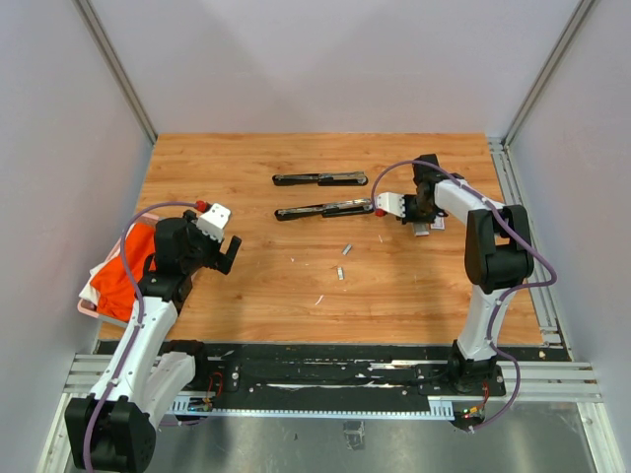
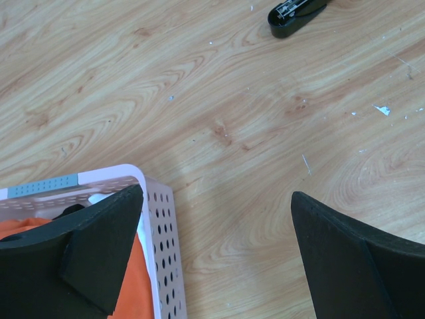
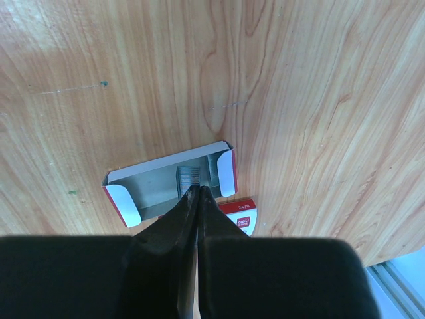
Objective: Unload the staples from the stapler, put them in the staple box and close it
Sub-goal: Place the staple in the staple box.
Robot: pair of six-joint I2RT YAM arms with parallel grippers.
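Two loose strips of staples (image 1: 346,249) lie on the desk (image 1: 256,296), near two staplers (image 1: 325,209) opened flat. One further strip (image 3: 189,176) sits in the open white box (image 3: 151,181). Right jaws are closed, tips at that strip; whether they grip it cannot be told. Left jaws stand open, empty, near a pink basket (image 2: 163,226).

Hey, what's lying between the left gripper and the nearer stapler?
Nothing but bare wood, seen in the top view, between the left gripper and the nearer stapler.

Pink basket (image 2: 163,247), orange cloth (image 1: 122,272), white box (image 3: 150,179)
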